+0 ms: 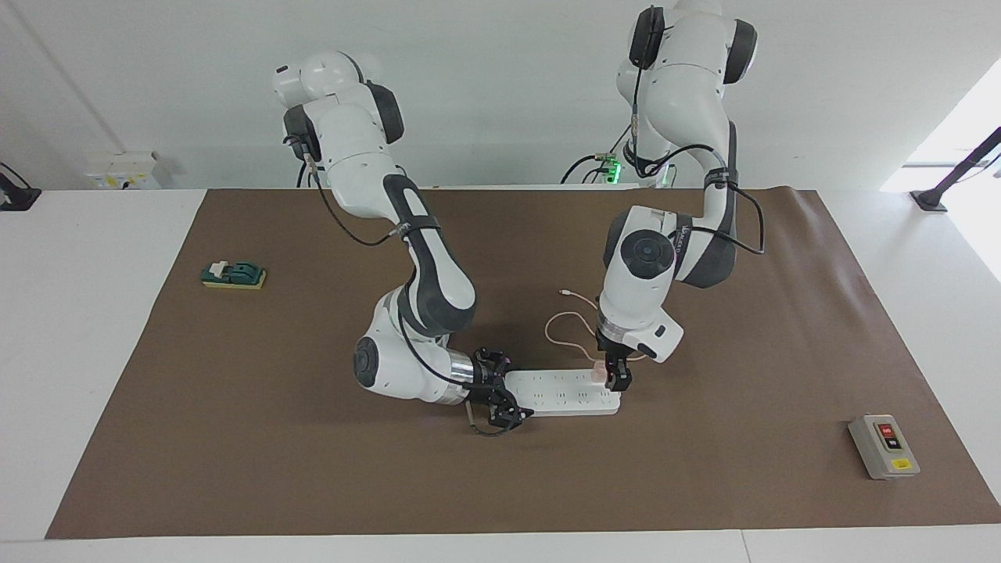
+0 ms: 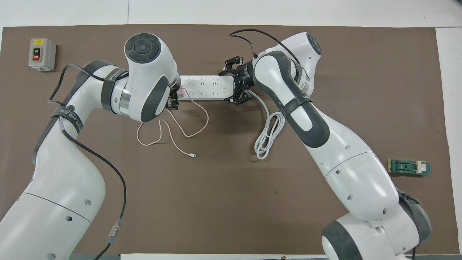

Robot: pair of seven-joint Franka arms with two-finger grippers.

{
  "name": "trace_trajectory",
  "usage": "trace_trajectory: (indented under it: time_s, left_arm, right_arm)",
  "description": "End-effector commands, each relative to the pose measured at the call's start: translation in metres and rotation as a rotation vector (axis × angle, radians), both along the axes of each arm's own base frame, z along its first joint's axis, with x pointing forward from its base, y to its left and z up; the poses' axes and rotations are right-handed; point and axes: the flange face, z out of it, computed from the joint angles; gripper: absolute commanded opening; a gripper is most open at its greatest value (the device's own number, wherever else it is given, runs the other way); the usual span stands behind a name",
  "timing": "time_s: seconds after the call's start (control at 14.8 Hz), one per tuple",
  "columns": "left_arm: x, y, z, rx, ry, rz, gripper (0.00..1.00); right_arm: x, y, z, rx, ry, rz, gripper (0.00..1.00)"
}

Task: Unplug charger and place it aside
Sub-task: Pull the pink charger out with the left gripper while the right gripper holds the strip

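Observation:
The pale pink charger (image 1: pixel 599 372) (image 2: pixel 182 93) sits plugged into the white power strip (image 1: pixel 559 391) (image 2: pixel 204 86), at the strip's end toward the left arm. My left gripper (image 1: pixel 615 377) (image 2: pixel 174 99) points straight down and is right at the charger, touching or nearly touching it. The charger's thin pink cable (image 1: pixel 559 320) (image 2: pixel 196 126) loops over the mat on the robots' side and ends in a small white connector (image 1: pixel 565 292) (image 2: pixel 193 155). My right gripper (image 1: pixel 512 391) (image 2: pixel 231 86) lies low, its jaws spread wide across the width of the strip's other end.
The strip's thick white cord (image 2: pixel 269 135) lies coiled nearer the robots, partly under the right arm. A grey switch box (image 1: pixel 884 446) (image 2: pixel 42 53) stands toward the left arm's end. A green and white block (image 1: pixel 233 274) (image 2: pixel 409 167) lies toward the right arm's end.

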Motion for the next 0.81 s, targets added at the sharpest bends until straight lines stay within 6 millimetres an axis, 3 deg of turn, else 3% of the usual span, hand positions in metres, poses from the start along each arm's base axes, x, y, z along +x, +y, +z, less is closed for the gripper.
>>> trace_trajectory:
  time_s: [0.0, 0.07, 0.41, 0.74]
  left_arm:
    - [0.005, 0.001, -0.001, -0.009, 0.0, -0.01, 0.09]
    - [0.004, 0.0, 0.002, -0.009, -0.003, -0.017, 0.0]
    - [0.001, 0.0, 0.014, -0.011, 0.001, -0.054, 0.0]
    - [0.001, 0.009, 0.042, -0.008, -0.015, -0.053, 0.0]
  right_arm:
    - [0.006, -0.003, -0.02, -0.002, -0.061, -0.029, 0.7]
    - [0.005, -0.003, -0.021, -0.002, -0.06, -0.028, 0.7]
    - [0.006, -0.003, -0.02, -0.001, -0.061, -0.03, 0.7]
    - [0.006, -0.003, -0.02, 0.009, -0.057, -0.036, 0.7]
